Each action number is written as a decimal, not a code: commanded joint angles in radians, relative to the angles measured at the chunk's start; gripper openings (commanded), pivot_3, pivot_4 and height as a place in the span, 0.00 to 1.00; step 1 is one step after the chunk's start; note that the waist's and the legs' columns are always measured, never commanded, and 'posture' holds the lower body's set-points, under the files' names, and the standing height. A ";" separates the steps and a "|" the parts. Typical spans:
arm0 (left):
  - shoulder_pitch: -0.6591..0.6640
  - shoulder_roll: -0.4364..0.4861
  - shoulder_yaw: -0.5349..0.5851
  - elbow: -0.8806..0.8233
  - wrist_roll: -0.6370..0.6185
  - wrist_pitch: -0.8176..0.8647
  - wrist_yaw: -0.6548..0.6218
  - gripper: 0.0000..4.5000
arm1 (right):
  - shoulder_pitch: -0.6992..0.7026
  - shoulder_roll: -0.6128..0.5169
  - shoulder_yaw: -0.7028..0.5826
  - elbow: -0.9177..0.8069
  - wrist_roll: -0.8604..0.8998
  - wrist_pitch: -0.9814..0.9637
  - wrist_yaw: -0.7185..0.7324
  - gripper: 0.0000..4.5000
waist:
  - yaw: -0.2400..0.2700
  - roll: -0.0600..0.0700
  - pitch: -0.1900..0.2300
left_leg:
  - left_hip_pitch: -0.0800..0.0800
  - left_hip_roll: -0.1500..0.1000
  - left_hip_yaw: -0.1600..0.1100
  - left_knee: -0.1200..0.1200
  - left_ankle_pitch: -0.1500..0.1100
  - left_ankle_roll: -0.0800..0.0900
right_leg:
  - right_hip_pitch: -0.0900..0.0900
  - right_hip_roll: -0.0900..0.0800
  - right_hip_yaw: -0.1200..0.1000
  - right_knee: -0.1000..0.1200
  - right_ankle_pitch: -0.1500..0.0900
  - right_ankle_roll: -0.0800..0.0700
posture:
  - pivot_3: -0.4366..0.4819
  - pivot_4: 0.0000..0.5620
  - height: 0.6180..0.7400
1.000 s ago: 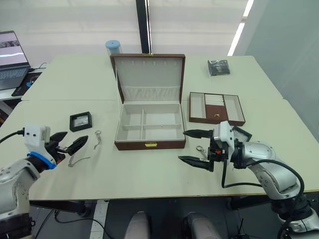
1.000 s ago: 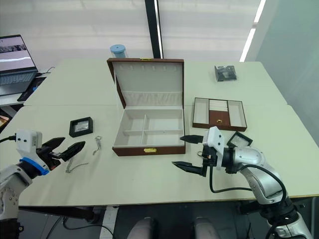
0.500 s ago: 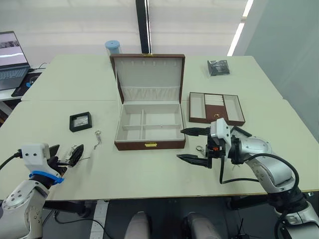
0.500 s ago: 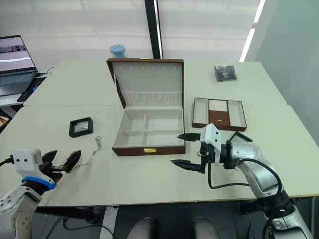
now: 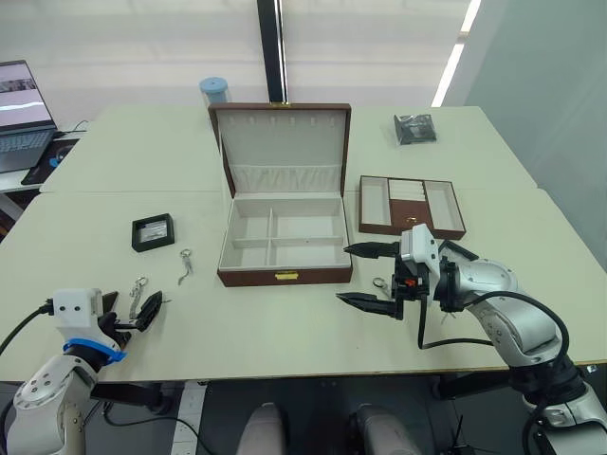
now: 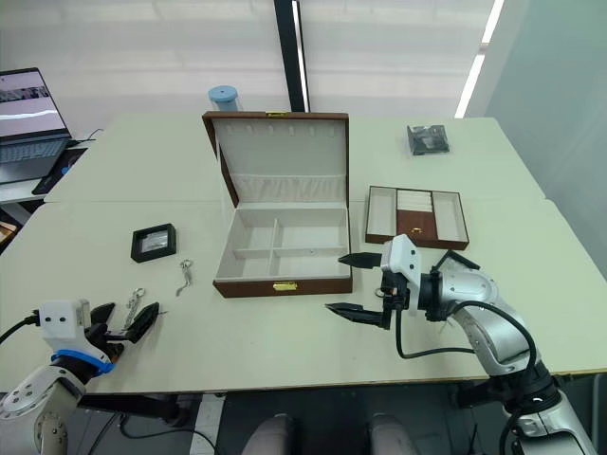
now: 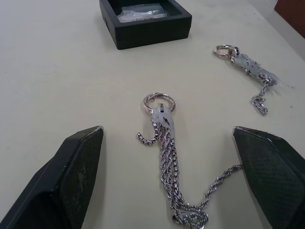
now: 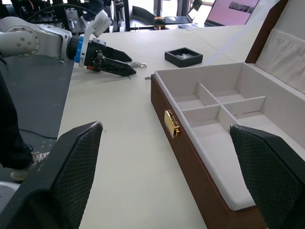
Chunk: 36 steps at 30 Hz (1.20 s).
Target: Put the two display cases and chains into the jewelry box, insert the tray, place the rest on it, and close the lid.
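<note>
Left eye view: the jewelry box [image 5: 285, 248] stands mid-table [image 5: 285, 332] with its lid [image 5: 282, 142] raised upright, compartments bare. The tray [image 5: 412, 206] lies just to its right. One display case [image 5: 154, 231] sits well left of the box, with a chain [image 5: 185, 264] between them. Far back are a blue-capped cup [image 5: 214, 90], a dark packet [image 5: 415, 128] and a laptop [image 5: 21, 116]. The right hand [image 5: 368, 276] hovers spread wide at the box's front right corner, grasping nothing; a small ring [image 5: 380, 282] lies beneath it and a second display case [image 5: 459, 252] peeks from behind the arm. The left hand [image 5: 137, 310] rests low at the near left edge.

Left wrist view: the left hand's fingers [image 7: 71, 176] stand apart, released, straddling a second chain [image 7: 167, 157] on the table.

Right wrist view: one finger blocks part of the open box [image 8: 224, 138]; its gold clasp [image 8: 171, 123] faces the camera.
</note>
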State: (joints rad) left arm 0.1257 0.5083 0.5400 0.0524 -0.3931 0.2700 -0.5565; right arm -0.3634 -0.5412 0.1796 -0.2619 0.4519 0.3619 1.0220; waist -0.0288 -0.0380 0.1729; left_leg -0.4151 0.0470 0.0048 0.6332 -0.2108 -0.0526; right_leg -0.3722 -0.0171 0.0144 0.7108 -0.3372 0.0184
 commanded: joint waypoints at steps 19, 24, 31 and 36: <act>0.039 0.002 -0.023 -0.002 -0.022 0.023 0.005 0.01 | -0.003 -0.010 -0.018 -0.030 0.008 -0.001 0.006 1.00 | 0.000 0.001 0.000 | 0.000 0.000 0.000 0.000 0.000 0.000 | 0.000 0.000 0.000 0.000 0.000 0.000 | 0.48 0.27 1.00; 0.045 0.005 -0.001 -0.021 -0.049 0.027 0.003 0.01 | -0.004 -0.009 -0.025 -0.032 0.022 0.002 0.013 1.00 | 0.000 0.001 0.000 | 0.000 0.000 0.000 0.000 0.000 0.000 | 0.000 0.000 0.000 0.000 0.000 0.000 | 0.48 0.27 1.00; 0.041 0.015 0.020 -0.118 -0.115 0.086 0.012 0.01 | -0.008 -0.008 -0.031 -0.033 0.033 0.007 0.015 1.00 | 0.000 0.000 0.000 | 0.000 0.000 0.000 0.000 0.000 0.000 | 0.000 0.000 0.000 0.000 0.000 0.000 | 0.48 0.27 1.00; 0.025 0.061 0.046 -0.240 -0.200 0.187 0.001 0.01 | -0.007 -0.018 -0.050 -0.034 0.045 0.015 0.017 1.00 | 0.000 0.000 0.000 | 0.000 0.000 -0.001 0.000 0.000 0.000 | 0.000 0.000 0.000 -0.001 0.000 0.000 | 0.48 0.27 1.00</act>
State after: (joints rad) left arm 0.1634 0.5396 0.5409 -0.1138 -0.5512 0.4324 -0.5561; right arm -0.3636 -0.5475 0.1706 -0.2619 0.4712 0.3795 1.0331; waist -0.0289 -0.0383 0.1731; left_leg -0.4153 0.0472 0.0042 0.6328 -0.2108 -0.0526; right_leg -0.3722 -0.0171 0.0139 0.7103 -0.3373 0.0184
